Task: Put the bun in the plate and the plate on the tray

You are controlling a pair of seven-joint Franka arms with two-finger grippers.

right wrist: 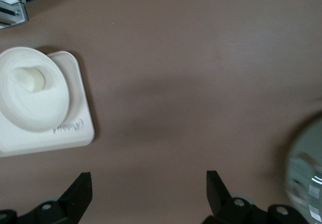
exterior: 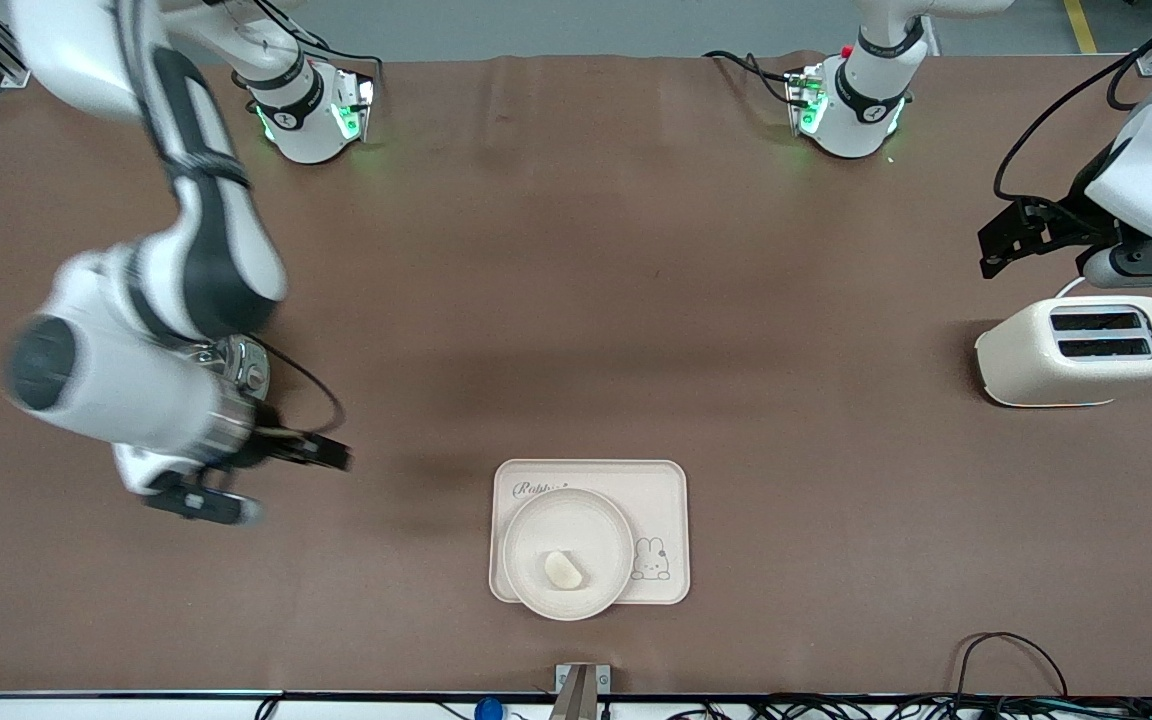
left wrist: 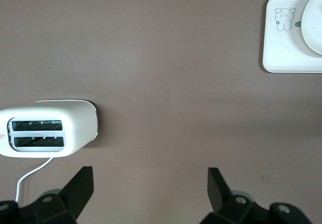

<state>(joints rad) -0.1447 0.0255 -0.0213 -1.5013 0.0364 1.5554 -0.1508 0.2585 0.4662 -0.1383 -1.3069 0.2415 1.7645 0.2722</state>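
Note:
The bun lies in the round plate. The plate rests on the Rabbit tray, toward the tray's right-arm end, and overhangs its edge nearest the front camera. My right gripper is open and empty over bare table, off toward the right arm's end from the tray. Its wrist view shows the open gripper, the bun, the plate and the tray. My left gripper is open and empty, up beside the toaster. Its wrist view shows the open gripper, the tray and part of the plate.
A cream two-slot toaster stands at the left arm's end of the table and also shows in the left wrist view with its white cord. Cables lie along the table edge nearest the front camera. Brown cloth covers the table.

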